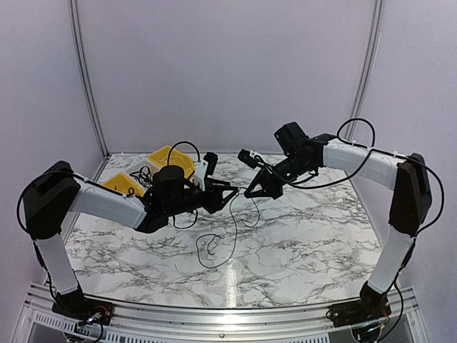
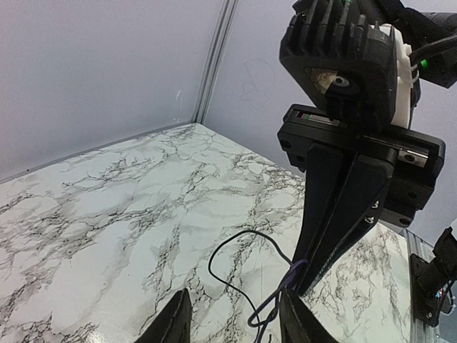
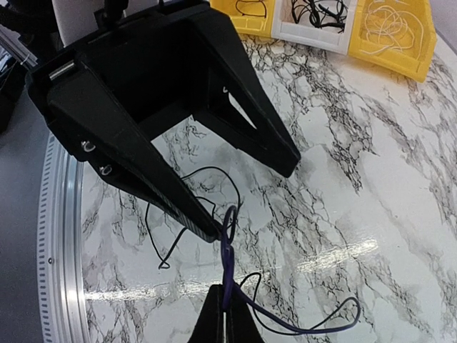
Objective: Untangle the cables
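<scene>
The cables (image 1: 214, 246) are a thin black wire and a purple one. They hang from where the two grippers meet and loop onto the marble table. My right gripper (image 3: 228, 314) is shut on the purple cable (image 3: 227, 264), which runs up to a small loop against one finger (image 3: 203, 225) of the left gripper. My left gripper (image 2: 235, 325) is open, and the purple strand (image 2: 282, 296) lies just inside its right finger. A black loop (image 2: 221, 254) curves between the jaws. In the top view the left gripper (image 1: 232, 193) and right gripper (image 1: 250, 194) nearly touch above the table's middle.
Two yellow bins (image 1: 171, 158) (image 1: 123, 184) and a white bin (image 1: 143, 171) holding other wires stand at the back left, behind the left arm. White walls enclose the marble table (image 1: 321, 243). A metal rail (image 1: 214, 314) runs along the near edge.
</scene>
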Robot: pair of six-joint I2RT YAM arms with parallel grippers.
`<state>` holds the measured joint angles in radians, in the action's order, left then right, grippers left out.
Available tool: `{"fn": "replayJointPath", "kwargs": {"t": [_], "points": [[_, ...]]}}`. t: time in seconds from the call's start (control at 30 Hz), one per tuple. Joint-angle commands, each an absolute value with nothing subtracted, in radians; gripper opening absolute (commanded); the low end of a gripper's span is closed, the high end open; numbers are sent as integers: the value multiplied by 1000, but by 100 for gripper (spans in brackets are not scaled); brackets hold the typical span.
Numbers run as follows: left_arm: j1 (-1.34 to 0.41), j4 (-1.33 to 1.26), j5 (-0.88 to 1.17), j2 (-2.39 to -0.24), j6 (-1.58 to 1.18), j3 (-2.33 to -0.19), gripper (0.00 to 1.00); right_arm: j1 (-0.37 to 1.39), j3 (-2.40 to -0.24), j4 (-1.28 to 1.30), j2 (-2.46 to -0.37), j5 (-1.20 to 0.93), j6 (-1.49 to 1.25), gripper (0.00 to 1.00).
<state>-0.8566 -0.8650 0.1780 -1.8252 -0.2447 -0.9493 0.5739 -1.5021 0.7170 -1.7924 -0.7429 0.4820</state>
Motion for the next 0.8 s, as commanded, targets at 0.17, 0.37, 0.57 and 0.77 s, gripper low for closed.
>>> {"fn": "replayJointPath", "kwargs": {"t": [0.17,0.37,0.57,0.77], "points": [[-859,-842,119,-1850,-205,-976,42,583,-1541,732,-1790,-786,478,0],[-859,-844,76,-1891,-190,-1021,41,586,-1548,739,-1800,-795,481,0],[-861,-849,90,-1929,-159,-1074,42,589,-1555,745,-1810,-792,484,0],[-873,-947,164,-1917,-107,-1021,46,589,-1555,744,-1809,-775,486,0]]}}
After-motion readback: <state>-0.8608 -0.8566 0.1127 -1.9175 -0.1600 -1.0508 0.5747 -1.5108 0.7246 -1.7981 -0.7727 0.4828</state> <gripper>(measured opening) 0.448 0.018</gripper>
